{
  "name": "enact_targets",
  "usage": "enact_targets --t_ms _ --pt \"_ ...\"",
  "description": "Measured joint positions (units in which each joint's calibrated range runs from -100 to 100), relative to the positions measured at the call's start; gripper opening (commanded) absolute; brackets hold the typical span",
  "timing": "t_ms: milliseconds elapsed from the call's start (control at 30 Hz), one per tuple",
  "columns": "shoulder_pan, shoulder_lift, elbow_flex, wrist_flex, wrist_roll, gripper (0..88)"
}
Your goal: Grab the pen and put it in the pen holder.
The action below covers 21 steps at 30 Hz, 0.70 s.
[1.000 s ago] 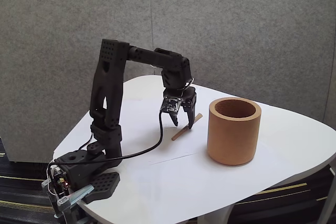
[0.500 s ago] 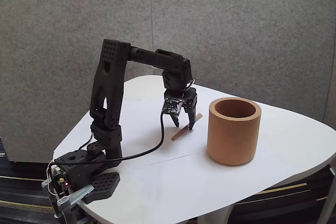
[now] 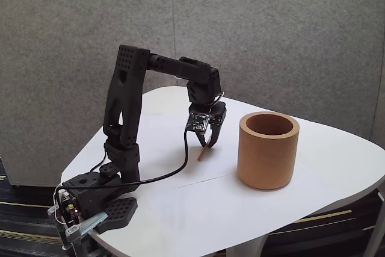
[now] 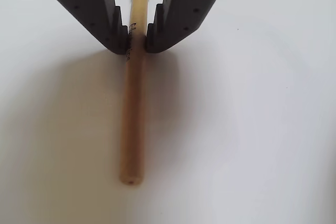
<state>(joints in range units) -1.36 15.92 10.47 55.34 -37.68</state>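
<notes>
I am finding no text, label, brand, number or sign that I can read in either view. In the wrist view, the pen (image 4: 133,103) is showing a few small dark marks on its shaft right where the end effector (image 4: 137,40) is pinching it, but they are too small and too covered for me to make out any letters. The pen holder (image 3: 267,149) is showing me a plain wall with no print.
</notes>
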Motion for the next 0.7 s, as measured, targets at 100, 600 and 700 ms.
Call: enact_targets --t_ms 100,600,700 --pt "-0.22 0.0 0.0 0.08 0.0 0.6" --pt "-0.59 -6.6 -4.87 0.25 9.28 0.6" --pt "-0.51 -11.69 -7.67 0.25 12.16 0.6"
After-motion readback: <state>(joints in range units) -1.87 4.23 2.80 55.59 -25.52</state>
